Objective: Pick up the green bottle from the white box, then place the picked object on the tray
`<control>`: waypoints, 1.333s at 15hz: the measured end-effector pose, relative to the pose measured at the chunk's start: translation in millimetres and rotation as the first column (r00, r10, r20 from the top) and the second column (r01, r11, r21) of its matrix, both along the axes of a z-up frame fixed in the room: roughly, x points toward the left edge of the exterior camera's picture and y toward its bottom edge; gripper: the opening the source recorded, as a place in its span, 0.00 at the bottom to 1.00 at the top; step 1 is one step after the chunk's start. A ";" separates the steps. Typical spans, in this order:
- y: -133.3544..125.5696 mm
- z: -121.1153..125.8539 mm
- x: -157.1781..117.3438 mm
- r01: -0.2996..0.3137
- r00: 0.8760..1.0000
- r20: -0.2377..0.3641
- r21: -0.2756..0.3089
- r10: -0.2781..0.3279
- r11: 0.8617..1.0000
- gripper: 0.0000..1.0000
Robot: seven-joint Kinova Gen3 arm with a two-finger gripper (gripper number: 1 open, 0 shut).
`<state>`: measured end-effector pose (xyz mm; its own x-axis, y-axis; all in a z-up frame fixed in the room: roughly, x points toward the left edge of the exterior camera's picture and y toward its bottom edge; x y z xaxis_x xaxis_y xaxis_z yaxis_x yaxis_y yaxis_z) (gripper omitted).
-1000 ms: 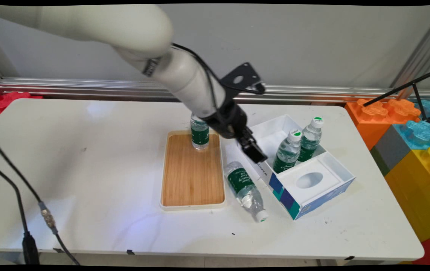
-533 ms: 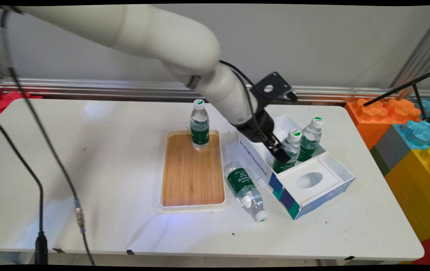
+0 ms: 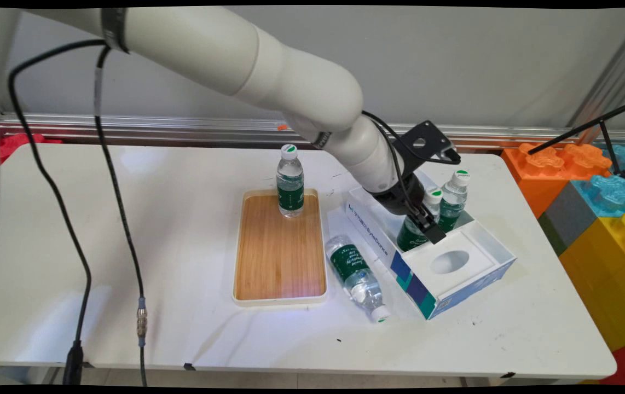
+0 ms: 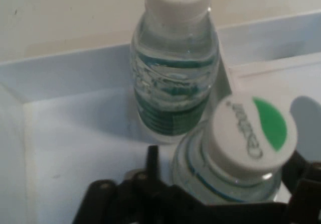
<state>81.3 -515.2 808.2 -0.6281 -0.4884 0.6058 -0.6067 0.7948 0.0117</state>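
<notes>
Black two-finger hand [image 3: 426, 227] hangs down inside the open white cardboard box [image 3: 487, 246] with blue and teal sides, which sits on the right part of the white surface [image 3: 126, 230]. Its fingers stand spread on either side of the nearer clear plastic water bottle with a green label and a white cap [image 4: 241, 153], one finger [image 4: 150, 166] to the left of the bottle's shoulder and the other at the right edge of the hand view; whether they press on the bottle I cannot tell. Just behind it in the same compartment stands a second upright water bottle of the same kind [image 3: 451, 202], the two close beside each other. A third such bottle [image 3: 357, 274] lies on its side on the surface between the box and the rectangular bamboo tray with a pale rim [image 3: 279, 257], cap toward the near edge. A fourth bottle [image 3: 290, 183] stands upright at the tray's far end.
</notes>
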 end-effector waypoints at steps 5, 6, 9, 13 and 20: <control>2.1 3.0 -5.2 -0.006 1.000 0.020 -0.003 0.006 1.000 0.00; 4.3 9.4 -5.6 -0.014 1.000 0.018 -0.003 0.014 1.000 0.00; 7.5 32.2 -5.9 -0.034 0.999 0.006 -0.008 0.034 0.999 0.00; 12.3 74.6 0.9 -0.076 0.997 -0.014 -0.010 0.076 0.997 0.00; 44.0 156.1 53.5 -0.120 0.993 0.020 -0.035 0.120 0.992 0.00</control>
<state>134.8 -471.2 964.4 -0.5797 -0.5408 0.6095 -0.6975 0.7160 -0.0280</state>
